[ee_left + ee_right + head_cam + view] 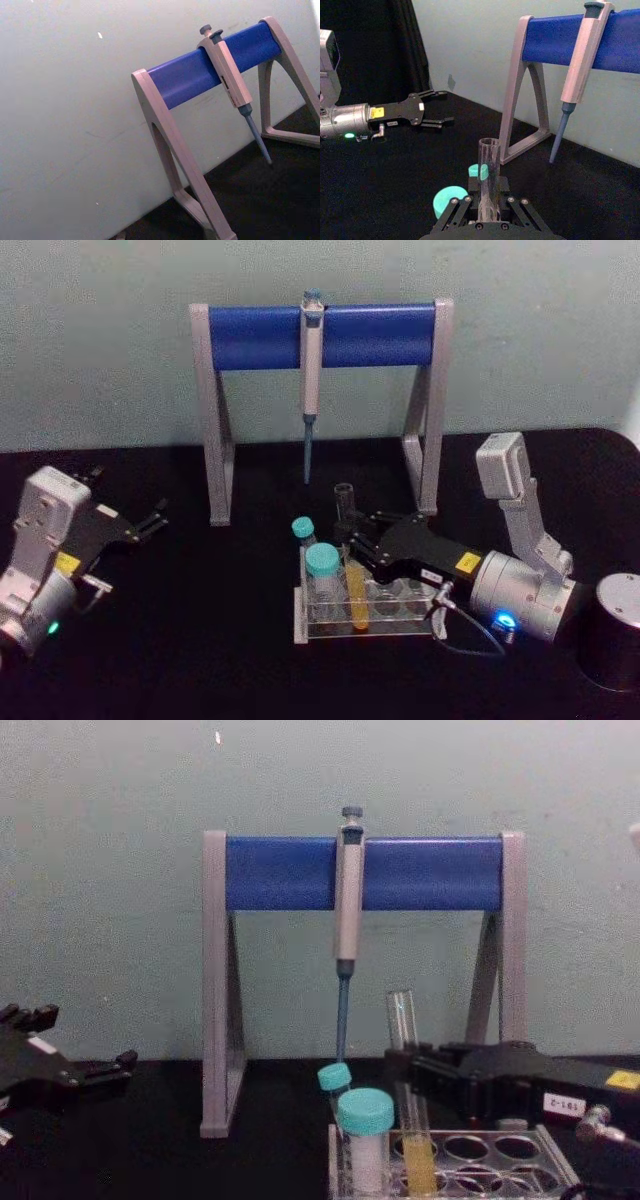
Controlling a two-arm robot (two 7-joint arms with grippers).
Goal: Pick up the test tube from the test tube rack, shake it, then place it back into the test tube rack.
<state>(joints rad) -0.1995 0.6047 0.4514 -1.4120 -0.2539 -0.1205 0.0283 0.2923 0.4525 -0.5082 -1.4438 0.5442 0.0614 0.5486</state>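
Head view, lower centre: our right gripper point(352, 540) is clamped on the test tube point(358, 608), whose yellow-filled foot sits in the test tube rack point(410, 626).
Our left gripper point(152, 520) rests at the left edge, fingers apart. We cannot read the right arm's yellow sticker point(467, 562), nor its white label point(562, 1103) at the chest view's lower right.

This is looking like a lab: a pipette point(311, 360) is hanging on a stand point(215, 420) beyond the right gripper point(350, 538), a tube point(358, 608) of yellow liquid is standing in a rack point(385, 632) at its tip, and capped vials point(323, 562) are sitting just beside it.
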